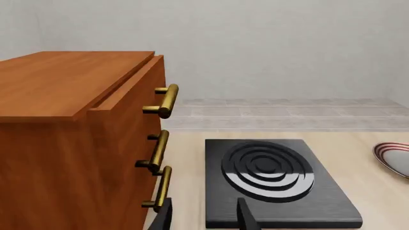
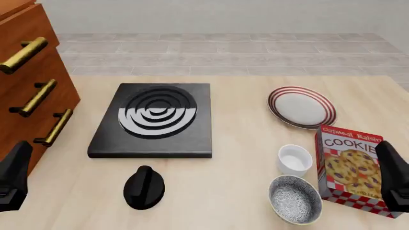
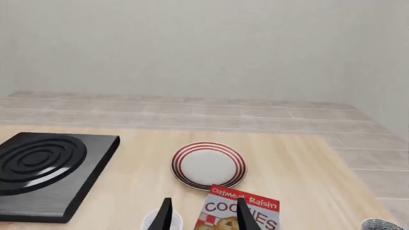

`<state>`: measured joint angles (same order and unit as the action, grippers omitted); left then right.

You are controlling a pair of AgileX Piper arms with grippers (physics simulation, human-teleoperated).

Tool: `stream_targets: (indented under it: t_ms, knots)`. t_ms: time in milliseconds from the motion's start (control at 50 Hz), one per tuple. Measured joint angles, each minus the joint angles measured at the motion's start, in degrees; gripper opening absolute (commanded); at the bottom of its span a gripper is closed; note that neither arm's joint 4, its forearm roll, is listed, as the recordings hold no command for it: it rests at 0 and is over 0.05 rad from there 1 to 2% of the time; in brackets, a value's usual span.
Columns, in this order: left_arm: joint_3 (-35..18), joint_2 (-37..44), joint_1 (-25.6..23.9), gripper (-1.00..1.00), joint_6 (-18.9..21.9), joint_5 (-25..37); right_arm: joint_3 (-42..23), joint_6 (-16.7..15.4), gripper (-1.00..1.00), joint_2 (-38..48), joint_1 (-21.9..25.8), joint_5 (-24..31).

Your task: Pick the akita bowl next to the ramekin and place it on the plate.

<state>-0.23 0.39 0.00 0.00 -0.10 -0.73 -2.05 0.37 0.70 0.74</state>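
Observation:
The akita bowl (image 2: 295,199), speckled black and white inside, sits near the table's front edge, just in front of the white ramekin (image 2: 294,159). A sliver of the bowl (image 3: 383,224) also shows in the right wrist view. Farther back lies the red-ringed plate (image 2: 301,106), seen too from the right wrist (image 3: 208,165). My right gripper (image 3: 204,218) is open and holds nothing, hovering at the table's right front, right of the bowl. At the front left, my left gripper (image 1: 204,220) is open and holds nothing, far from the bowl.
A cookie box (image 2: 351,170) stands right of the ramekin and bowl, close to my right arm (image 2: 393,177). A black stove plate (image 2: 153,120) lies mid-table, with a black knob-shaped object (image 2: 144,188) in front of it. A wooden drawer cabinet (image 2: 28,86) stands at the left.

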Motion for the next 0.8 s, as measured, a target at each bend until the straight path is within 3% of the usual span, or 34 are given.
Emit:
stream_targets:
  t_ms: [360, 800]
  knots:
    - [-0.02, 0.03, 0.0, 1.0, 0.0, -0.01, -1.55, -2.61, 1.0, 0.16, 1.02, 3.2]
    - [-0.02, 0.03, 0.0, 1.0, 0.0, -0.01, -9.99, -4.38, 1.0, 2.99, 3.33, 10.39]
